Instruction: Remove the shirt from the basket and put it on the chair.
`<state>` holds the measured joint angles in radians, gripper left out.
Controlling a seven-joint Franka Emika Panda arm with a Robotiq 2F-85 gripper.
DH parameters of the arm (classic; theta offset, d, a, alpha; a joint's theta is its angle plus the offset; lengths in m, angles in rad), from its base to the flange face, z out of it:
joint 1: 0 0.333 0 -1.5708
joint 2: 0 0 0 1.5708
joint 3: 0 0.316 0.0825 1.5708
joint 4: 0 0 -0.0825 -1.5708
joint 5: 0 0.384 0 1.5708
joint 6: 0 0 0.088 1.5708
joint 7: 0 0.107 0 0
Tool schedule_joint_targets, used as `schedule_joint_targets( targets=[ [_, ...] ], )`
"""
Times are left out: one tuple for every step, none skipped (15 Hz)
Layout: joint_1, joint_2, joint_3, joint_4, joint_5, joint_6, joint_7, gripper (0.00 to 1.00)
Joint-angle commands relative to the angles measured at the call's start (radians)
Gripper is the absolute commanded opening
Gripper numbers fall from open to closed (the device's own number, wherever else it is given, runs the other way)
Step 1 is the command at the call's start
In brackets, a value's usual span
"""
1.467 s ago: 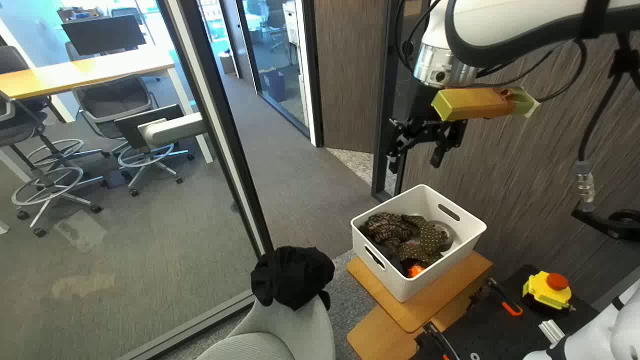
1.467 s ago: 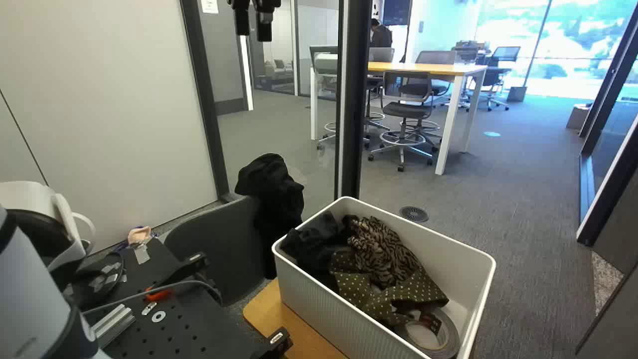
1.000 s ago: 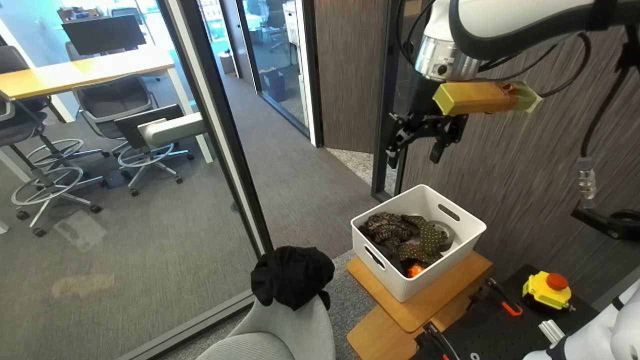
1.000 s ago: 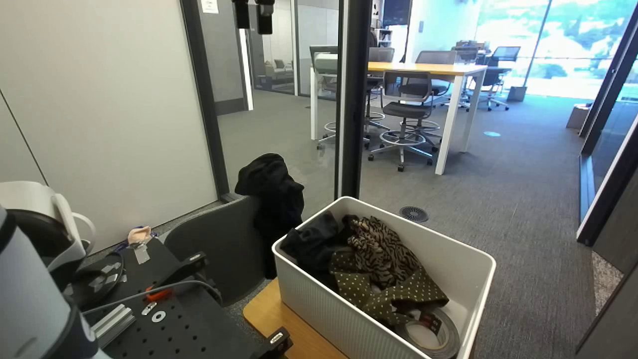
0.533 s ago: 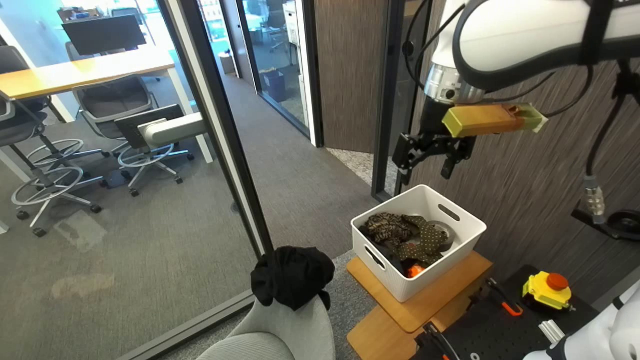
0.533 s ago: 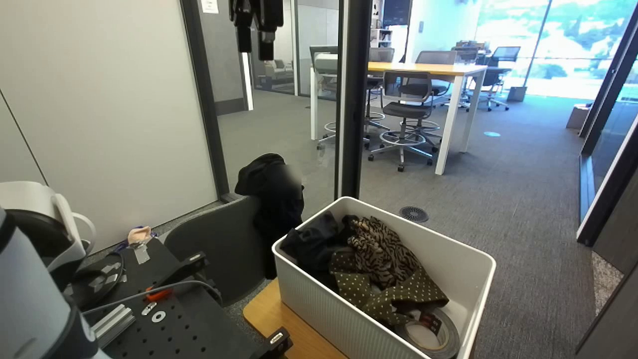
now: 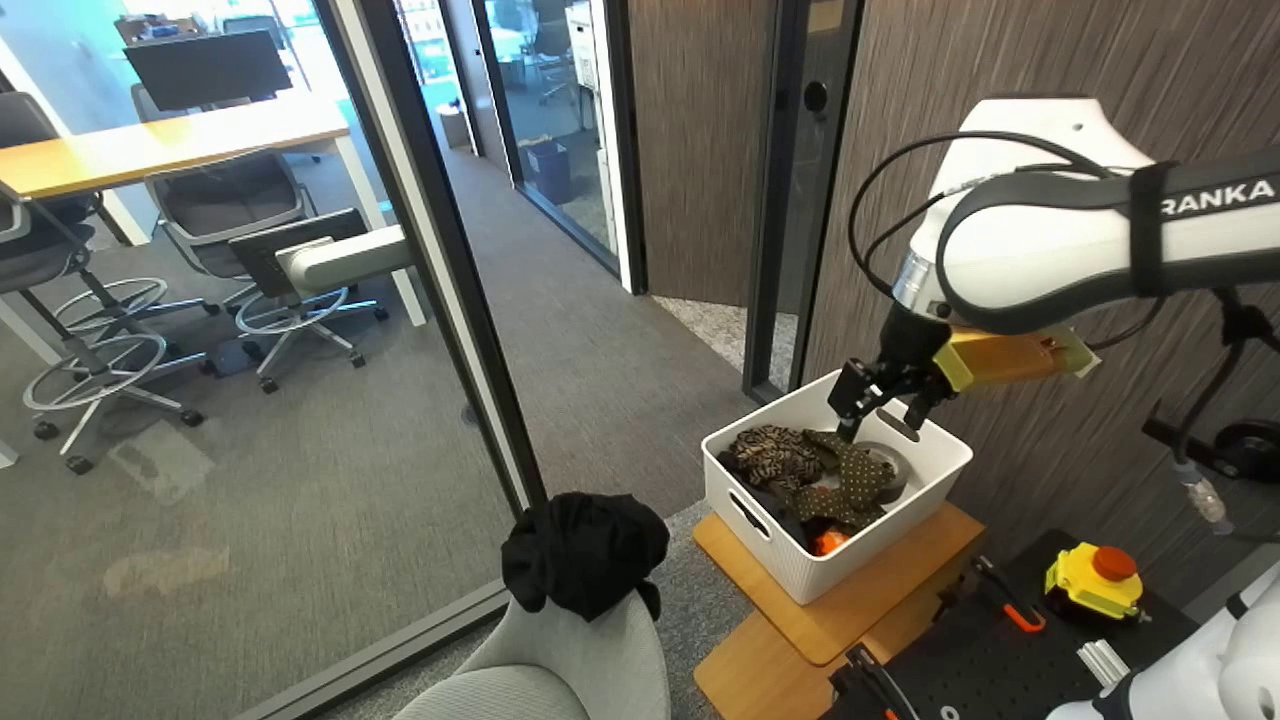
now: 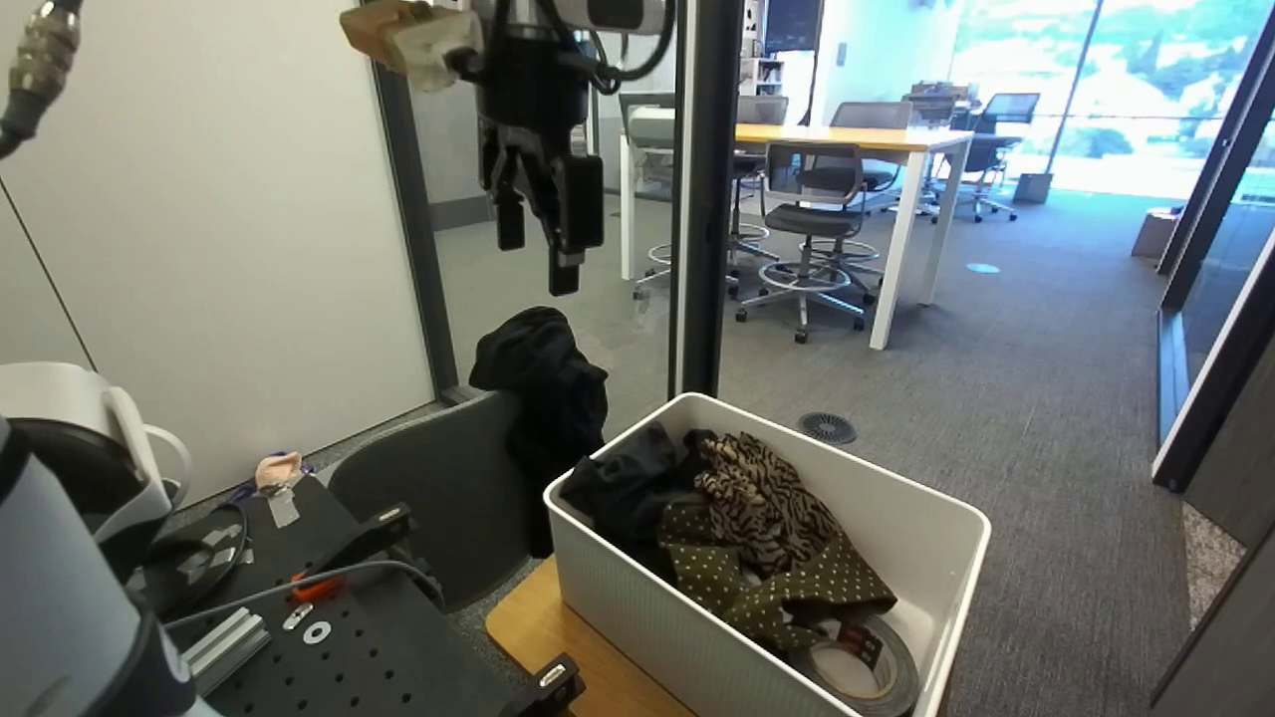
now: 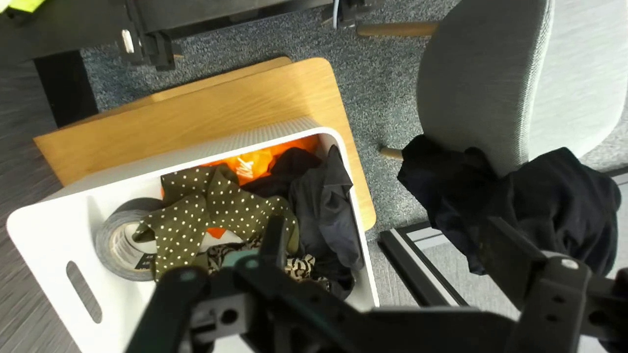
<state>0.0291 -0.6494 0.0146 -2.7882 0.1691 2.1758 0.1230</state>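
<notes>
The white basket (image 7: 880,545) (image 8: 637,627) (image 9: 54,230) holds an olive polka-dot cloth (image 8: 777,597) (image 9: 235,206), a tiger-striped cloth (image 7: 775,455) (image 8: 762,498) and a dark cloth (image 8: 628,488) (image 9: 324,211). I cannot tell which is the shirt. A black cloth (image 7: 590,550) (image 8: 543,378) (image 9: 554,206) hangs over the backrest of the pale grey chair (image 7: 560,650) (image 8: 438,478) (image 9: 471,88). My gripper (image 7: 880,425) (image 8: 538,264) (image 9: 392,235) is open and empty, above the basket's height. In the wrist view its fingers stand wide apart, one over the basket, one over the black cloth.
The basket stands on a wooden board (image 7: 810,640) (image 9: 294,93). A tape roll (image 8: 867,667) (image 9: 127,240) and an orange item (image 7: 830,542) (image 9: 250,164) lie inside it. A glass wall frame (image 7: 490,400) (image 8: 697,199) rises beside the chair. A black perforated platform (image 8: 349,647) is near the robot's base.
My gripper first rose slightly, then came down a good way toward the basket, staying open. The arm dropped with it. The basket, the cloths and the chair have not moved.
</notes>
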Motion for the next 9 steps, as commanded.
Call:
schedule_joint_targets(
  targets=[
    [0.011,0.113,-0.084,0.001,0.033,0.171,-0.166,1.0],
    [0.015,0.153,-0.117,0.001,0.051,0.215,-0.214,1.0],
    [0.021,0.194,-0.146,0.001,0.072,0.255,-0.26,1.0],
    [0.024,0.242,-0.174,0.001,0.1,0.292,-0.296,1.0],
    [0.031,0.279,-0.202,0.001,0.131,0.315,-0.345,1.0],
    [0.041,0.323,-0.229,0.001,0.169,0.334,-0.398,1.0],
    [0.053,0.362,-0.251,0.001,0.217,0.348,-0.454,1.0],
    [0.07,0.398,-0.273,0.001,0.278,0.353,-0.525,1.0],
    [0.077,0.431,-0.281,0.001,0.333,0.357,-0.581,1.0]
  ],
)
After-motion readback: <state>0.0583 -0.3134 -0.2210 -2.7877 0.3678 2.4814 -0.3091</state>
